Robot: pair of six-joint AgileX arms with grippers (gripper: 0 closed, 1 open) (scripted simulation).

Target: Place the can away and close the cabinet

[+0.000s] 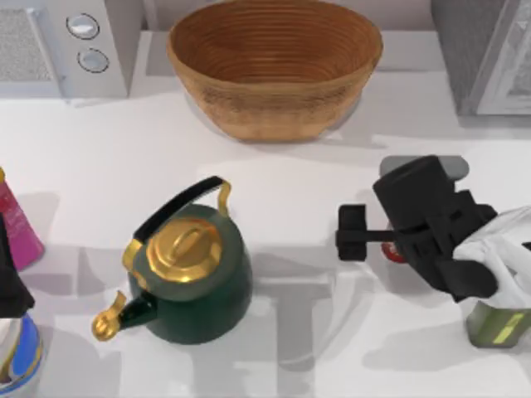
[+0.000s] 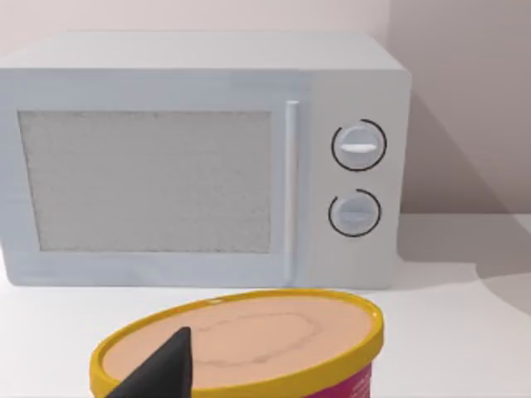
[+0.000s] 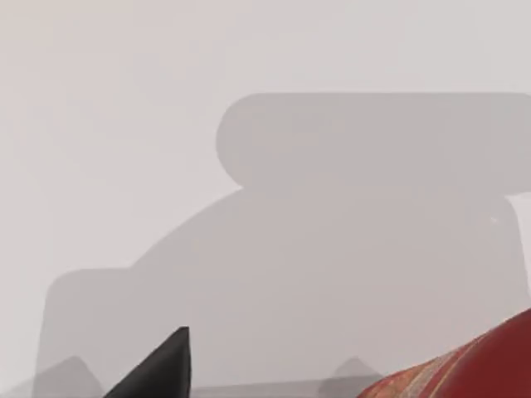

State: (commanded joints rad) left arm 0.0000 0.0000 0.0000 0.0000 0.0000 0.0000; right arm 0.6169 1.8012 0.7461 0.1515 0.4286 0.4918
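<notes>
The right gripper [image 1: 353,232] hangs over the right half of the table [image 1: 332,166], its black body covering most of the can [image 1: 395,253], of which a small patch of red shows beneath the wrist; in the right wrist view a curved red side of the can [image 3: 473,369] sits at the frame's edge beside one dark fingertip [image 3: 162,365]. Whether the fingers are spread or pressed on the can cannot be told. Judgement: the step in hand appears to be securing the can, and it would be done well by centring the fingers either side of the cylinder, gripping on its side wall and keeping it upright, with care not to knock the olive-green bottle [image 1: 496,323] standing just beside the arm toward the near right edge. The green kettle [image 1: 187,282] stands near the middle, lid on, contents hidden. At the near left edge the left arm is parked; the left wrist view shows a yellow-rimmed tub [image 2: 249,348] close below it, sealed by a tan lid, and a fingertip [image 2: 166,369] whose state cannot be told. Farther back sits the woven basket [image 1: 274,124], nothing visible inside it. Beyond, a microwave [image 1: 58,50] stands at the far left with door shut, and a grey cabinet [image 1: 489,58] at the far right.
</notes>
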